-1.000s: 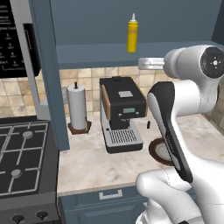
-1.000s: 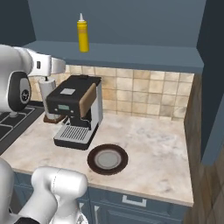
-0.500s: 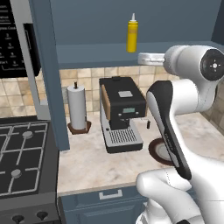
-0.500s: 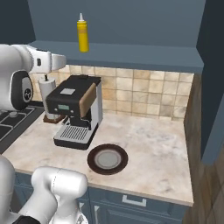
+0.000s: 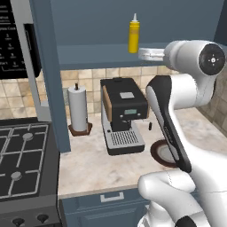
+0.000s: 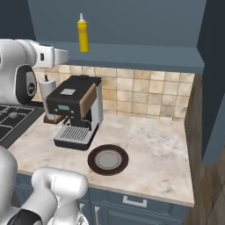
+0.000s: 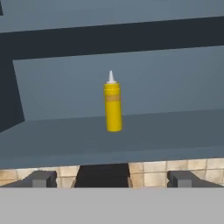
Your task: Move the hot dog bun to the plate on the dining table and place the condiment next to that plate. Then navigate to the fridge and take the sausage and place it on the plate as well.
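Note:
The condiment (image 5: 134, 37) (image 6: 82, 35) is a yellow squeeze bottle with a white pointed cap. It stands upright on a blue-grey shelf (image 5: 97, 56) (image 6: 140, 52) above the counter. In the hand view the condiment (image 7: 113, 107) is straight ahead, some way off on the shelf (image 7: 144, 135). My gripper (image 7: 113, 179) is open, its dark fingertips (image 7: 41, 178) wide apart with nothing between them. My gripper (image 5: 141, 53) (image 6: 66, 56) hovers level with the shelf's front edge, just short of the bottle. The hot dog bun, the plate, the dining table, the fridge and the sausage are out of view.
A black coffee machine (image 5: 124, 115) (image 6: 74, 112) stands on the marbled counter under the shelf. A small dark brown round plate (image 5: 162, 153) (image 6: 108, 159) lies beside it. A paper towel roll (image 5: 78, 108) and a stove (image 5: 22, 164) are to the left. A blue cabinet wall (image 5: 48, 75) borders the shelf.
My gripper has risen a little and moved closer to the shelf edge and the bottle. Its jaws have stayed open. The bottle has not moved.

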### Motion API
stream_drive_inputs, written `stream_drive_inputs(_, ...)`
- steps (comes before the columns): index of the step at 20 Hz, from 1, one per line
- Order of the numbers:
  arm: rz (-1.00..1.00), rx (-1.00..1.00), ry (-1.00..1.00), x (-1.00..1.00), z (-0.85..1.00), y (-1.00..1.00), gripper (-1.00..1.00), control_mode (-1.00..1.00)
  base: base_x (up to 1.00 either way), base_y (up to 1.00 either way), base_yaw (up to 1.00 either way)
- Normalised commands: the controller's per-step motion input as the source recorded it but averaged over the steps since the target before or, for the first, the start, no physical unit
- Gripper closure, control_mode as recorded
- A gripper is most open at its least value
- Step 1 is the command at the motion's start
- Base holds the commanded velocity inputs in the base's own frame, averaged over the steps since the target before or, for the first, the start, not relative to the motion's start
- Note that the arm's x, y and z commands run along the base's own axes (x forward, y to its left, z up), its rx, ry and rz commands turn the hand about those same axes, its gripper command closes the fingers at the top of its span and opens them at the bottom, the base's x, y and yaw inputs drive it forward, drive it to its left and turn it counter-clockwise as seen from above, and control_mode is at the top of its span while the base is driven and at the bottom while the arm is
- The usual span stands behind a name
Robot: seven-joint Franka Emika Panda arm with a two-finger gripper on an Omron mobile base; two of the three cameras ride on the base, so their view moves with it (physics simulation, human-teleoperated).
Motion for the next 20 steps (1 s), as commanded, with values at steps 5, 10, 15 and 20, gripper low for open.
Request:
stream_drive_inputs(5,0.0,0.0,0.0,0.32,0.31,0.0,-1.0,-1.0,0.0,0.0,0.0)
stream_drive_inputs(10,0.0,0.0,0.0,0.39,0.26,0.0,-1.0,-1.0,0.0,0.0,0.0)
stream_drive_inputs(15,0.0,0.0,-0.01,0.44,0.02,0.0,-1.0,-1.0,0.0,0.0,0.0)
stream_drive_inputs(20,0.0,0.0,-0.02,0.51,0.0,0.0,-1.0,-1.0,0.0,0.0,0.0)
